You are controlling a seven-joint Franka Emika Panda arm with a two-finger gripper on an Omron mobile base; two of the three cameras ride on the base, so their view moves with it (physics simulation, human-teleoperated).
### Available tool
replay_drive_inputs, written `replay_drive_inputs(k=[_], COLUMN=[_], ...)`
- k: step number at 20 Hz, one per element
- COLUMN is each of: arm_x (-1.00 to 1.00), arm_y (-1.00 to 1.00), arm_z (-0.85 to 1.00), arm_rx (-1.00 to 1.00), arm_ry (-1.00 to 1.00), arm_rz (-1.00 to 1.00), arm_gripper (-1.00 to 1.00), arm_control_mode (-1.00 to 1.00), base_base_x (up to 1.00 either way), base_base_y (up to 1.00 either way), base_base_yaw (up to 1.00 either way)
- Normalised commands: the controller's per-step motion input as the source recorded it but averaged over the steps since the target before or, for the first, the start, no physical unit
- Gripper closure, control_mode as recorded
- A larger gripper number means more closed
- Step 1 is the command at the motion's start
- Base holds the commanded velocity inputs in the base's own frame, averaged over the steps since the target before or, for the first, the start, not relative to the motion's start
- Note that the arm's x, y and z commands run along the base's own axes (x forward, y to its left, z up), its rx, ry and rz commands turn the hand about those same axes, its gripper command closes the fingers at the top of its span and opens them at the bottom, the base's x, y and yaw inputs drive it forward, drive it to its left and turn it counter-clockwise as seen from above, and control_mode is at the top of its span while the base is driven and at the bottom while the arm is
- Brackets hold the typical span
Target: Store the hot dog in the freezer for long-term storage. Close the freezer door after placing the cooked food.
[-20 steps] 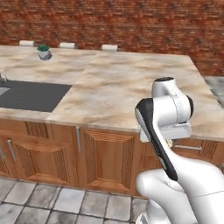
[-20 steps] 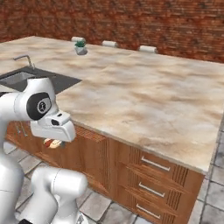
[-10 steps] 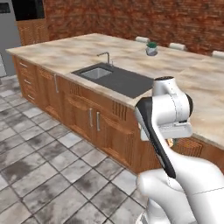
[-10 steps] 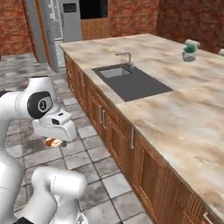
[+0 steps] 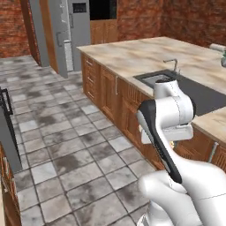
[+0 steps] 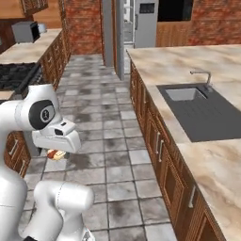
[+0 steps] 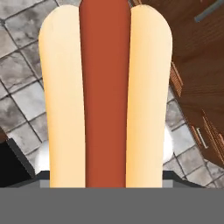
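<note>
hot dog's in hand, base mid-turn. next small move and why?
Probably keep driving the base toward the fridge at the far end of the aisle, arm tucked. The hot dog sits right in front of the hand camera and peeks out under the hand in the right base view, so it looks held. The fridge is far off, beyond the counter.

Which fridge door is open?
The plain grey freezer door is open, swung out with the white inside showing beside it. The door with the black display is shut.

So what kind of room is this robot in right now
A home-style kitchen, rendered: a marble-look island counter with a sink and faucet, a grey fridge at the far end, and a stove on the left.
</note>
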Motion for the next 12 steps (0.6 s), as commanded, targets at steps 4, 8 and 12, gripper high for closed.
replay_drive_inputs(k=[4, 8, 12], arm_x=[0.0, 0.0, 0.0], arm_y=[0.0, 0.0, 0.0], arm_z=[0.0, 0.0, 0.0], arm_rx=[0.0, 0.0, 0.0], arm_ry=[0.0, 0.0, 0.0], arm_rz=[0.0, 0.0, 0.0], arm_gripper=[1.0, 1.0, 1.0], arm_control_mode=[1.0, 1.0, 1.0], base_base_x=[1.0, 1.0, 1.0], base_base_y=[-0.12, 0.0, -0.13], base_base_yaw=[0.35, 0.3, 0.17])
